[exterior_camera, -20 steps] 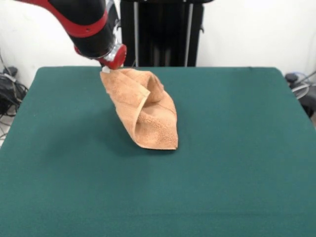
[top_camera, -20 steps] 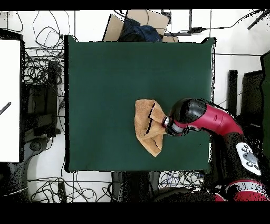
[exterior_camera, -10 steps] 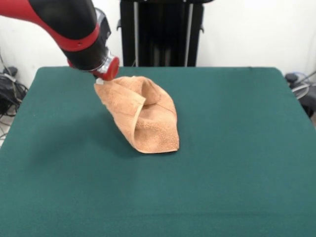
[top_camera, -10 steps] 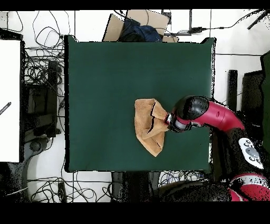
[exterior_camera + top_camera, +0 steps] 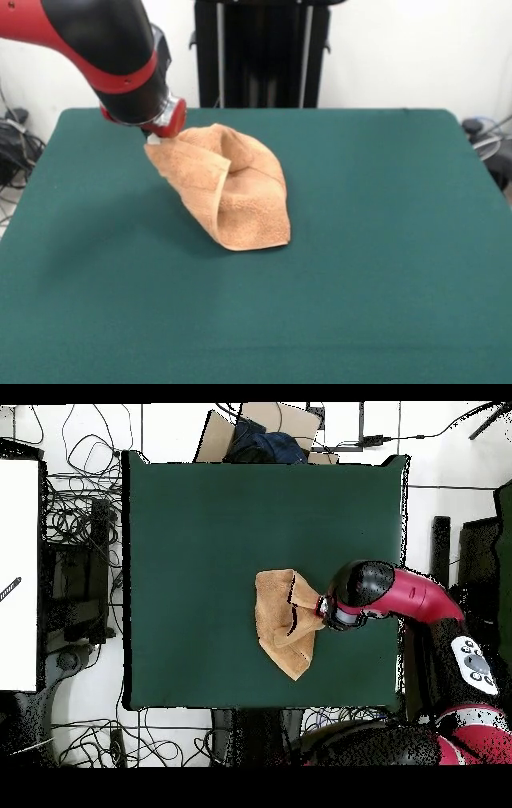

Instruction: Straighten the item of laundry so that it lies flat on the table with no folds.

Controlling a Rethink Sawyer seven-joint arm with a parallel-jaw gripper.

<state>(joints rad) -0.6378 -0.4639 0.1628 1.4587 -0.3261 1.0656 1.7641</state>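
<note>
Just one folded towel (image 5: 232, 190), corner in the pincer (image 5: 154, 139), one table (image 5: 384, 264).

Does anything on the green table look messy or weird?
Yes. The peach-orange terry-cloth towel is not lying flat: it is folded over itself in a rumpled heap, with one corner held up off the dark green felt table at the red and black arm's gripper.

We count one large rectangular table covered in dark green felt-like cloth (image 5: 384, 280) (image 5: 220, 534). On that table lies one small peach-orange terry-cloth towel (image 5: 236, 196) (image 5: 280, 624). Over the table reaches one red and black robot arm (image 5: 96, 48) (image 5: 410, 599), which carries one gripper (image 5: 152, 140) (image 5: 322, 608) at the towel's raised corner.
</note>
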